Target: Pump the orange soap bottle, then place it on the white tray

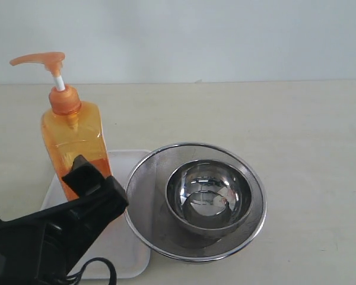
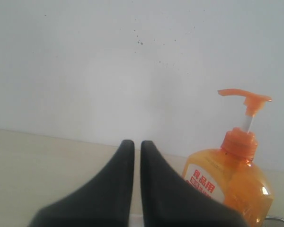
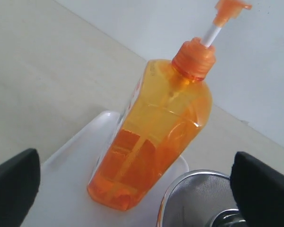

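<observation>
The orange soap bottle [image 1: 73, 142] stands upright on the white tray [image 1: 129, 163], its pump head raised and pointing left. Nothing grips the bottle. My right gripper [image 1: 86, 171] comes in from the lower left, its tip in front of the bottle's lower body. In the left wrist view the left gripper [image 2: 133, 144] is shut on nothing, with the labelled bottle [image 2: 227, 184] off to one side. The right gripper [image 3: 135, 165] is wide open, looking down at the bottle [image 3: 156, 127] standing on the tray [image 3: 66, 189]. It shows in the exterior view.
A round steel mesh strainer [image 1: 147, 181] overlaps the tray's right edge and holds a shiny steel bowl [image 1: 209, 199]. The strainer's rim [image 3: 199, 189] lies close beside the bottle's base. Beige table runs back to a white wall.
</observation>
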`<state>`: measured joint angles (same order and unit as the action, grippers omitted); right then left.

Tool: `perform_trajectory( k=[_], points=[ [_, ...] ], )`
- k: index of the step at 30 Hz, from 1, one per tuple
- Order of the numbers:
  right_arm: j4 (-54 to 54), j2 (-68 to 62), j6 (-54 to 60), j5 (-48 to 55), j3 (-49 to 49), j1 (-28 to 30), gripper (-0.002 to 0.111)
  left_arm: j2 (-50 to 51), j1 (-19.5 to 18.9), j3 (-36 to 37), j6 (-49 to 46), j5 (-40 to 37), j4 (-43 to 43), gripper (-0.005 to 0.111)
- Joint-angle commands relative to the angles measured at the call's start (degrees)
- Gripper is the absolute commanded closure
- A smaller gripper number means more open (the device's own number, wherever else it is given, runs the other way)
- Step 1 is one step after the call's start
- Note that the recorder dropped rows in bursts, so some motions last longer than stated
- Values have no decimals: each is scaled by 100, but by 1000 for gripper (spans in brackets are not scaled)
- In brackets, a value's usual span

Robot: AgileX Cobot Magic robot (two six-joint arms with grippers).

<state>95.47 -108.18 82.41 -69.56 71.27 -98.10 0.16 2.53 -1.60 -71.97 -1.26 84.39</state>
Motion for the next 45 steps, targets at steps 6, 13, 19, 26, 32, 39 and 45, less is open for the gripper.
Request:
perform_trajectory(
  k=[6, 13, 19, 26, 32, 39, 45],
  points=[
    [-97, 1044, 769, -40, -15, -556, 3, -16, -19, 14, 47, -2, 23, 102],
    [-711, 2041, -343, 689, -1001, 639, 3, -16, -19, 14, 47, -2, 23, 102],
    [-716, 2289, -499, 1660, -1415, 1662, 3, -16, -19, 14, 47, -2, 23, 102],
    [-766, 2289, -644, 630, -1415, 1787, 3, -16, -19, 14, 47, -2, 23, 102],
    [-1033, 2289, -897, 1524, -1415, 2879, 3, -16, -19, 14, 47, -2, 23, 102],
    [-1287, 2422, -1015, 2268, -1415, 3728, 3, -16, -19, 14, 47, -2, 23, 102],
    [-1364, 2904, -894, 4102, -1415, 4731, 3, -16, -19, 14, 47, -2, 23, 102]
  ],
)
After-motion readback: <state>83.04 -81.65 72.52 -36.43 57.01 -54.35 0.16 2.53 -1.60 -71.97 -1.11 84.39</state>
